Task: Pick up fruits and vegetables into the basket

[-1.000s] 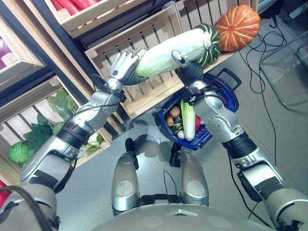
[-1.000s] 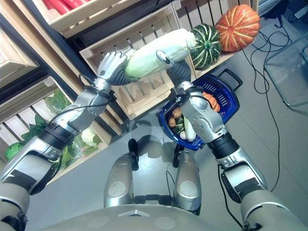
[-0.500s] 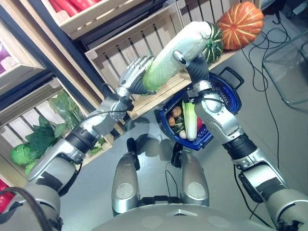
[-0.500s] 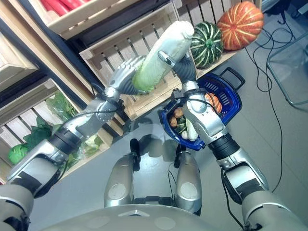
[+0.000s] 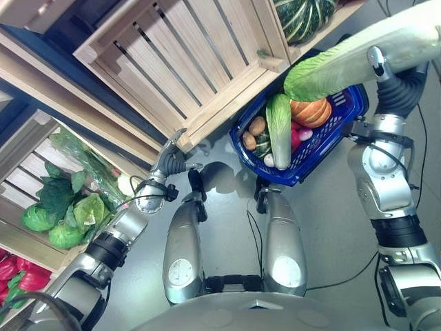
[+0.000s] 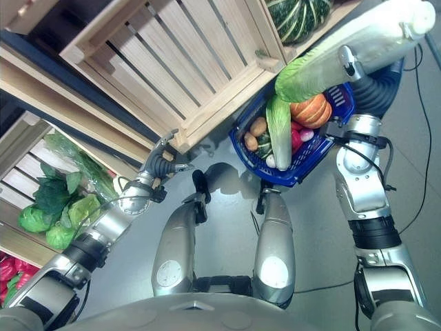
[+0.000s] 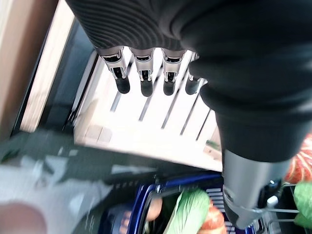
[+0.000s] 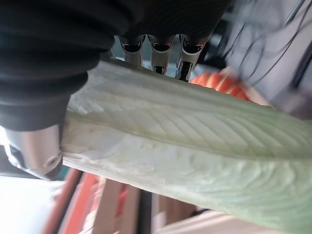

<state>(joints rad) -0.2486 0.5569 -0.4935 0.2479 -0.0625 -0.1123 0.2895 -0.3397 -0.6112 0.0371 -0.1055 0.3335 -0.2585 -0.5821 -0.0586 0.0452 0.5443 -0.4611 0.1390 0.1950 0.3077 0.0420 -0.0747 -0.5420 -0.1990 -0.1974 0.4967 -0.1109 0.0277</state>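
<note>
A long pale green napa cabbage (image 5: 344, 65) hangs tilted above the blue basket (image 5: 324, 148), leafy end towards the crate. My right hand (image 5: 400, 89) is shut on it; in the right wrist view its fingers (image 8: 156, 53) and thumb curl round the cabbage (image 8: 195, 146). The basket stands on the grey floor and holds a second napa cabbage (image 5: 279, 131), a small orange pumpkin (image 5: 310, 112), a potato (image 5: 256, 125) and other small produce. My left hand (image 5: 172, 155) is low by the wooden crate's corner, open with straight fingers (image 7: 144, 73) and nothing in it.
A big slatted wooden crate (image 5: 186, 62) stands behind the basket, with a green striped squash (image 5: 303, 17) on the shelf at its right. Lower left crates hold leafy greens (image 5: 62, 207) and red peppers (image 5: 17, 276). Black cables lie at the right.
My left hand has let go of the cabbage and dropped down to the left. The right hand alone has swung the cabbage right, over the basket. The camera has tilted down.
</note>
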